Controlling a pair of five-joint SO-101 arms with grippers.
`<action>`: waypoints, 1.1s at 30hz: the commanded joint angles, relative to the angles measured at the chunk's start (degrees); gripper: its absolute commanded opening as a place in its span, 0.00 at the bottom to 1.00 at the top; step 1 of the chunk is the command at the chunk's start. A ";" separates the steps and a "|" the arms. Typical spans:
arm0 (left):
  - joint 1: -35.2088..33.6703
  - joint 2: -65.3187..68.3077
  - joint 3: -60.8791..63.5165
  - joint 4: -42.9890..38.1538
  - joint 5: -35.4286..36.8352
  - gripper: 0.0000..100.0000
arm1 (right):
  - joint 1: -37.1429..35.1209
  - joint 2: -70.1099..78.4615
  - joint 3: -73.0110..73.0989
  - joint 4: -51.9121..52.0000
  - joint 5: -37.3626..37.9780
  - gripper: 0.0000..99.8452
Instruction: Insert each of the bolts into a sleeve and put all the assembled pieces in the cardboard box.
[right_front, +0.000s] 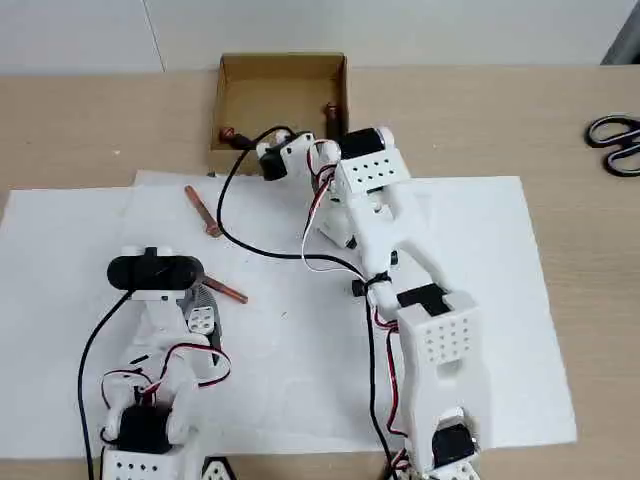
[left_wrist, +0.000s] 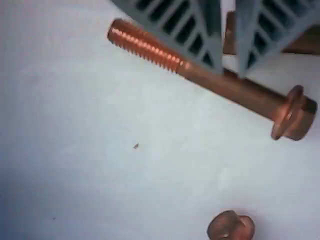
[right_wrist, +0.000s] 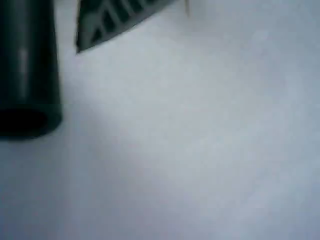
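Left gripper (left_wrist: 227, 70): drawn nearly together, positioned over the bolt (left_wrist: 255, 97).
Right gripper (right_front: 272, 158): state cannot be told; located at 6 o'clock of the cardboard box (right_front: 283, 62).

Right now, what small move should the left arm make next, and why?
Probably secure the bolt at mid-shaft and lift it. The left gripper sits right over the shaft, the bolt seems to lie flat on the paper, and the black sleeve in the right wrist view shows an empty open end.
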 joint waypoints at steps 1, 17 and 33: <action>-0.09 -0.62 -0.22 -1.14 -0.18 0.01 | 0.75 0.31 -0.35 -1.63 0.53 0.22; -0.09 -0.62 -0.22 -1.14 -0.09 0.01 | -0.13 3.74 -0.35 -2.77 0.18 0.06; -0.18 -0.62 -0.22 -1.14 -0.09 0.01 | -1.80 -5.32 -0.53 1.36 0.09 0.00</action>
